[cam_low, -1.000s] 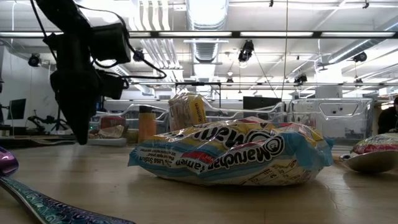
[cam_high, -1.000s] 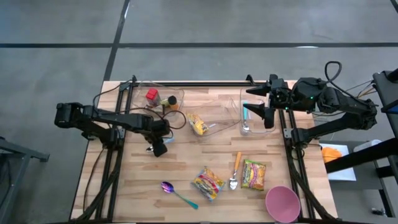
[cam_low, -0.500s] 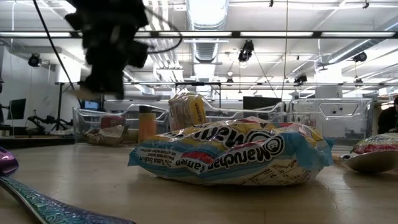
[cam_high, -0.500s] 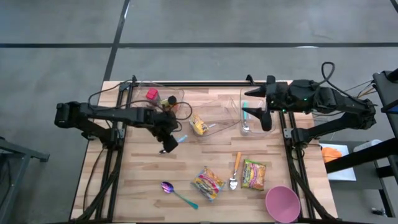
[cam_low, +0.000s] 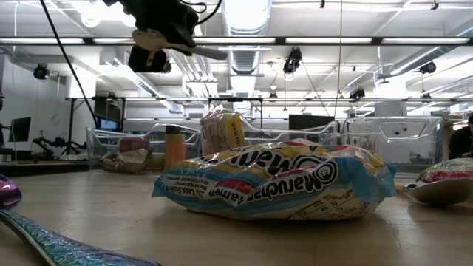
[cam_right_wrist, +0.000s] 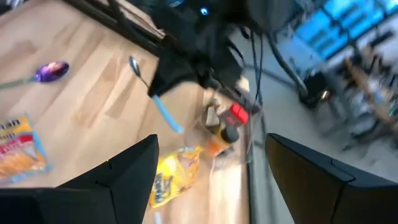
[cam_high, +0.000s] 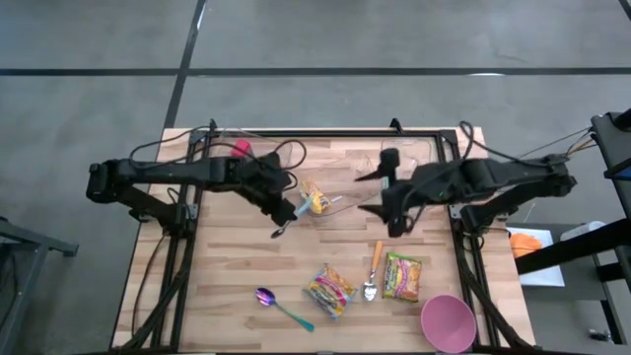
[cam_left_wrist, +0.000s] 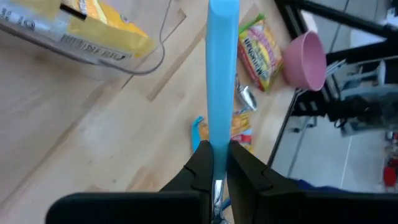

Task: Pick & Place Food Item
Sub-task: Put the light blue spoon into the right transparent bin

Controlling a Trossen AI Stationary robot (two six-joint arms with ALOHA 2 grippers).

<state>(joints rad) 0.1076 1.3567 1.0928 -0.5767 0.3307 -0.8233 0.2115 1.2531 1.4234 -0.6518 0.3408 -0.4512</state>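
My left gripper [cam_high: 287, 212] is shut on a spoon [cam_high: 293, 218] with a light blue handle, held high above the table's middle; it also shows at the top of the low view [cam_low: 159, 37]. My right gripper [cam_high: 388, 199] hangs open and empty over the middle right. A ramen packet [cam_high: 330, 289] lies flat on the table near the front; it also shows in the low view [cam_low: 273, 181]. A second packet [cam_high: 402, 276] lies to its right. A yellow packet [cam_high: 314, 195] sits in an upright clear bin [cam_high: 340, 202]. My left gripper pinches the spoon between its two fingers at the lower end of the blue handle [cam_left_wrist: 217, 144], where it meets the metal neck. The blue handle runs out ahead of the fingers. The spoon bowl [cam_right_wrist: 134, 63] sticks out on the other side. The spoon is clear of the table.
A purple spoon [cam_high: 281, 304] and an orange-handled spoon [cam_high: 373, 271] lie near the front, and a pink cup [cam_high: 449, 322] stands at the front right. A clear bin [cam_high: 222, 148] with bottles stands at the far left. Bare wood lies at the near left.
My left gripper has risen from the tabletop and gone toward the table's right, lifting the blue-handled spoon clear. My right gripper has left the far-right bin and swung toward the table's middle and near side.
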